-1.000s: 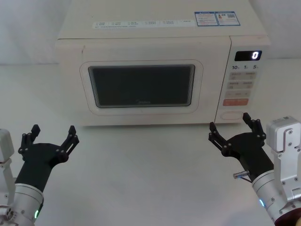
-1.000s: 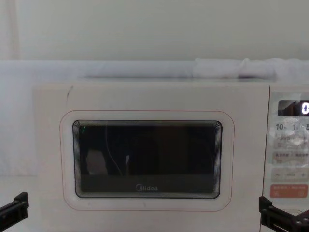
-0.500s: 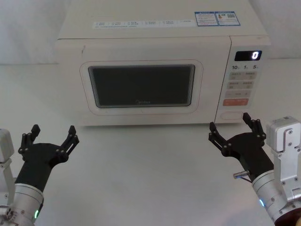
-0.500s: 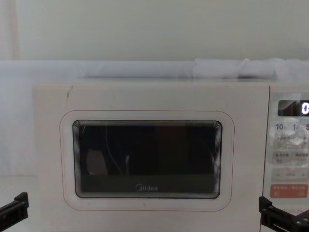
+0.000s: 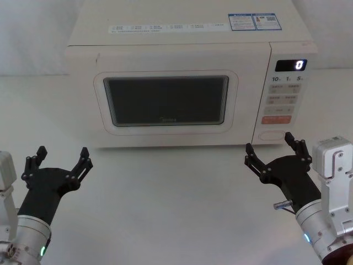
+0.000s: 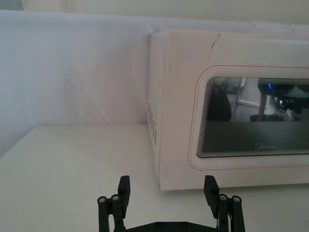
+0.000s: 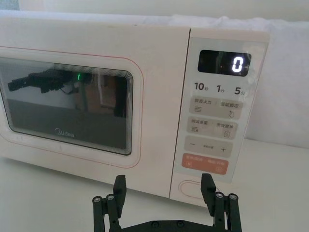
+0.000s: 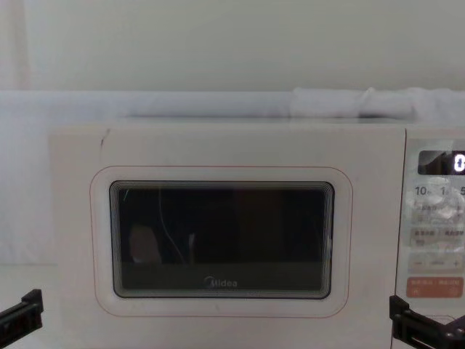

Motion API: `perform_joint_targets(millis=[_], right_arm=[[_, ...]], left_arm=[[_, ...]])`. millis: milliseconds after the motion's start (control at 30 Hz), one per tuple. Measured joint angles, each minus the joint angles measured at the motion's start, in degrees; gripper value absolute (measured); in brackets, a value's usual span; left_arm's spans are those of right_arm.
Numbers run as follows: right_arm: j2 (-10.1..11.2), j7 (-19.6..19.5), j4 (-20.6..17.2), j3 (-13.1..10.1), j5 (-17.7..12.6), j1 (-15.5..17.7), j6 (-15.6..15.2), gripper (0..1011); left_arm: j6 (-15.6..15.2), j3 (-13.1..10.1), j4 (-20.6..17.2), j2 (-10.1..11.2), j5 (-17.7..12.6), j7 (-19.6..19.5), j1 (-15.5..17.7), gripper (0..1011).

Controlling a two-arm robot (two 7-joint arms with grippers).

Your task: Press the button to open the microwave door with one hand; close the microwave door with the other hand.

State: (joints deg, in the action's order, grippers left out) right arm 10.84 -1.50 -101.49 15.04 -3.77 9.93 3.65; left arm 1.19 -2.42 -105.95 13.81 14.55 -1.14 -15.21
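Door (image 5: 165, 105) shut, flush on microwave (image 5: 182, 44). Button (image 5: 271, 134) low on panel, just beyond right gripper (image 5: 273, 149) — fingers spread. Left gripper (image 5: 60, 158) spread too, well apart. Prob. stiff spring key — press w/ one fingertip, center; door rigid, light swing.

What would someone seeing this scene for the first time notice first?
The big cream-white boxy microwave fills the middle of the table, its dark-windowed door shut and a glowing 0 on the black display at its right. In front of it, two black grippers wait with fingers spread: the left gripper before the door's left edge, the right gripper just short of the wide pill-shaped button.
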Motion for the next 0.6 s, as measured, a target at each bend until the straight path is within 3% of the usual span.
perform_joint_targets(millis=[600], right_arm=[[0.0,0.0,0.0,0.0,0.0,0.0,0.0,1000]], left_arm=[[0.0,0.0,0.0,0.0,0.0,0.0,0.0,1001]])
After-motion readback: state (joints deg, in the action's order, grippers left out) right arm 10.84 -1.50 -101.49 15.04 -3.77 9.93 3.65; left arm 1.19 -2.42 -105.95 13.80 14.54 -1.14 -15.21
